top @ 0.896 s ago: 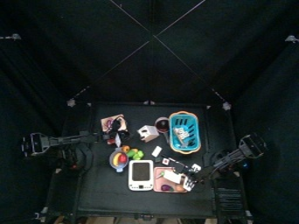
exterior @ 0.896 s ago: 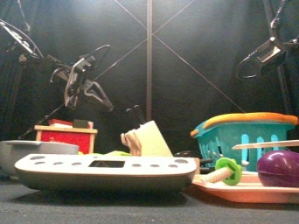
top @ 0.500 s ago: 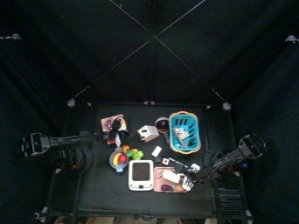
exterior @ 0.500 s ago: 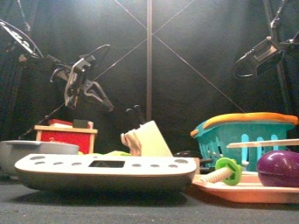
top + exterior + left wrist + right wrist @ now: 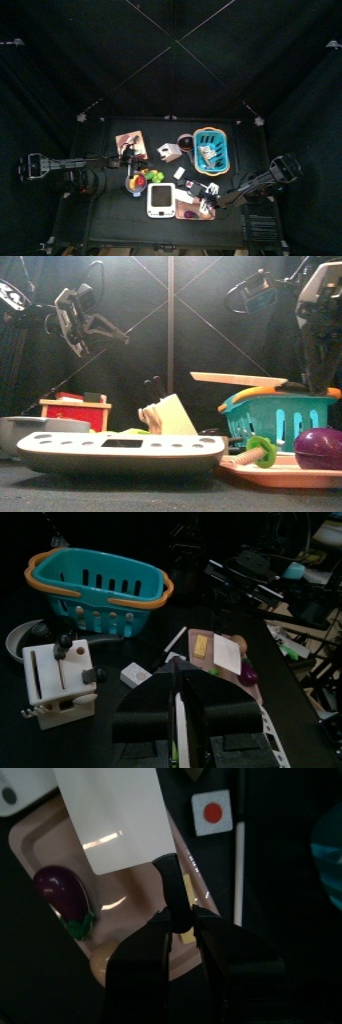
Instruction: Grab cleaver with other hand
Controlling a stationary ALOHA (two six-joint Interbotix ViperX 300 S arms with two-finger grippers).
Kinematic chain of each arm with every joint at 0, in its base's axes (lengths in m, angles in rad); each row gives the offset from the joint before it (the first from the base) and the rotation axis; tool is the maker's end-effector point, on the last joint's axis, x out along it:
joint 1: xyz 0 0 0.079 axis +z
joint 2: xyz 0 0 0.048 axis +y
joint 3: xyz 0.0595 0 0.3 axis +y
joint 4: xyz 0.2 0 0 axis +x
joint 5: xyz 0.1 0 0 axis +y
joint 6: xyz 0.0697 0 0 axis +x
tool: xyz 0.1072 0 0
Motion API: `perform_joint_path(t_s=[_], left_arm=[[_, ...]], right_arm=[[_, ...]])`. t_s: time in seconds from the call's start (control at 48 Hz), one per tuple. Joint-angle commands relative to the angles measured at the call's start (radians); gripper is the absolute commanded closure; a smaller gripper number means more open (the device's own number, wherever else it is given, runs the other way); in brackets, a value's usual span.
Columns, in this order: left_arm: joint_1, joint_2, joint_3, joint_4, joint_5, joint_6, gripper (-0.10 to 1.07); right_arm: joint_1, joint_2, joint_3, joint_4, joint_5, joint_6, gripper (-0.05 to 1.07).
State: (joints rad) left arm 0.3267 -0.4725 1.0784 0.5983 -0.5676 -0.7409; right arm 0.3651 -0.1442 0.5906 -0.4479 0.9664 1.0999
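right tool [image 5: 171,918]: clenched on the black handle of the cleaver [image 5: 114,813]; the blade points away from the wrist.
cleaver: off the table, held level. From the front it sits above the basket [image 5: 274,416] rim; the wrist view shows the blade over the board [image 5: 34,843], beside the eggplant [image 5: 60,888].
change: a second ago the right arm was already down at the cleaver. Now it is higher, with the cleaver in its grip.
meaning: the grab looks made. A steady hold is probably all that is left.
left tool [image 5: 80,321]: raised on the left, well apart; grip state cannot be told.
table [image 5: 134,491]: black, crowded with small props.
room: black curtains [image 5: 171,50] all round.
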Motion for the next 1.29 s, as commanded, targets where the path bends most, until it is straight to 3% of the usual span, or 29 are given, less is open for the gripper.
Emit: perform_joint_path(t_s=[0.0, 0.125, 0.229, 0.312, 0.438, 0.625, 1.042, 1.125, 1.271], left_arm=[[0.0, -0.002, -0.011, -0.034, -0.008, -0.003, 0.3], [0.0, -0.002, -0.009, -0.081, -0.009, -0.006, 0.2], [-0.009, -0.003, -0.009, -0.152, -0.008, -0.003, 0.2], [-0.023, -0.002, -0.012, -0.141, 0.005, -0.003, 0.2], [-0.08, 0.0, -0.032, -0.112, 0.008, -0.005, 0.2], [-0.095, 0.014, -0.041, -0.115, 0.006, -0.006, 0.2], [-0.092, 0.121, -0.091, -0.138, -0.072, -0.005, 0.21], [-0.089, 0.124, -0.086, -0.141, -0.095, -0.005, 0.28], [-0.087, 0.123, -0.083, -0.138, -0.095, -0.005, 0.57]], right_arm=[[-0.015, 0.008, -0.055, -0.048, 0.041, -0.003, 0.51], [-0.014, 0.046, -0.104, -0.176, 0.12, 0.005, 0.51], [-0.021, 0.081, -0.166, -0.256, 0.224, 0.014, 0.51], [-0.029, 0.118, -0.23, -0.305, 0.324, 0.008, 0.51], [-0.021, 0.163, -0.281, -0.474, 0.417, 0.02, 0.51], [-0.021, 0.189, -0.316, -0.607, 0.423, 0.035, 0.51], [-0.026, 0.244, -0.367, -0.647, 0.377, 0.026, 0.51], [-0.026, 0.249, -0.365, -0.646, 0.37, 0.026, 0.51], [-0.025, 0.253, -0.368, -0.647, 0.367, 0.031, 0.5]])
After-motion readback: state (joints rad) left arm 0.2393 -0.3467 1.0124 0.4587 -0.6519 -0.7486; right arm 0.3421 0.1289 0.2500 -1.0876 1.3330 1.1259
